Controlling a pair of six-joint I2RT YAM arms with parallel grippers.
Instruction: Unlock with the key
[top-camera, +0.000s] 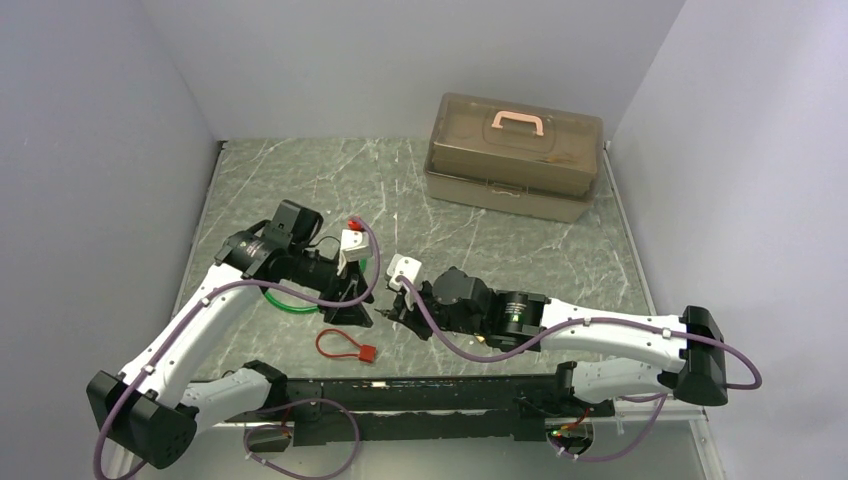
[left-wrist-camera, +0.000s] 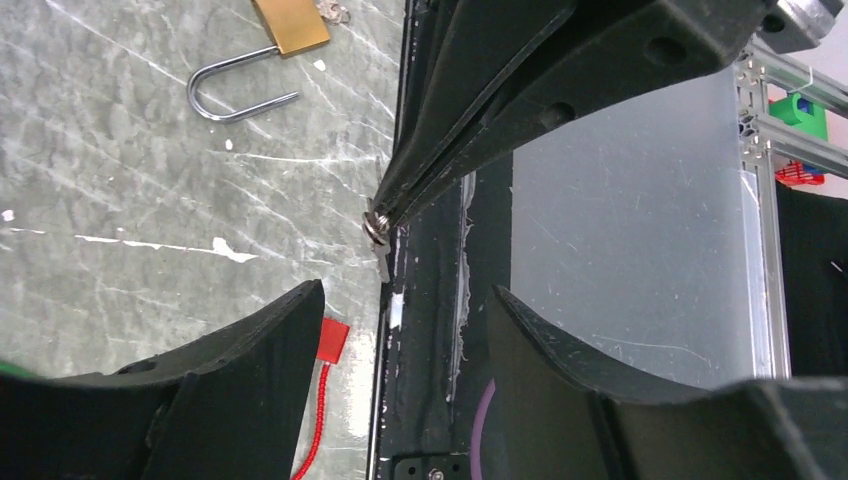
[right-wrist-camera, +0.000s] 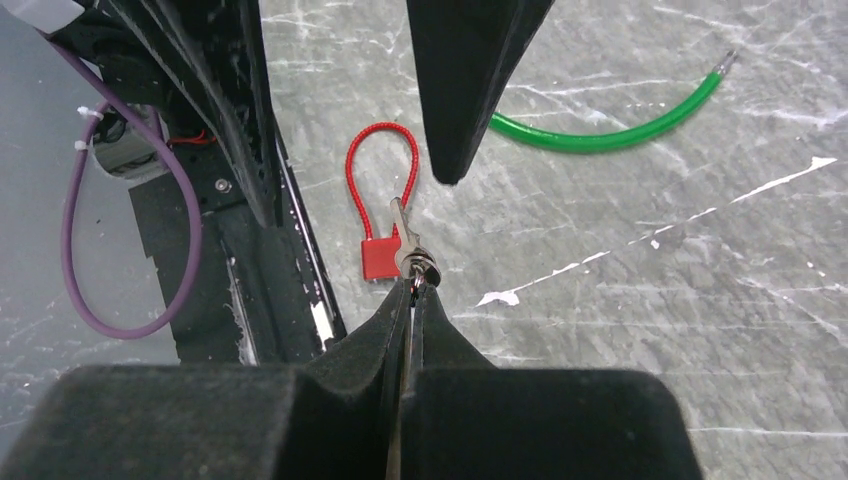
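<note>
My right gripper (right-wrist-camera: 413, 285) is shut on a small silver key (right-wrist-camera: 410, 250), whose blade sticks out past the fingertips above the table. In the left wrist view the same key (left-wrist-camera: 378, 232) hangs at the tip of the right arm's closed fingers (left-wrist-camera: 480, 120). A brass padlock (left-wrist-camera: 290, 25) lies at the top of that view; one leg of its steel shackle (left-wrist-camera: 232, 95) looks free of the body. My left gripper (left-wrist-camera: 405, 290) is open with nothing between its fingers, just beside the key. In the top view both grippers meet near the table's front middle, left (top-camera: 352, 305) and right (top-camera: 392, 315).
A red cable lock (top-camera: 345, 348) lies near the front edge, below the key (right-wrist-camera: 380, 258). A green cable (right-wrist-camera: 610, 130) curves under the left arm. A brown toolbox with a pink handle (top-camera: 515, 155) stands at the back right. The black front rail (left-wrist-camera: 430, 350) runs along the table edge.
</note>
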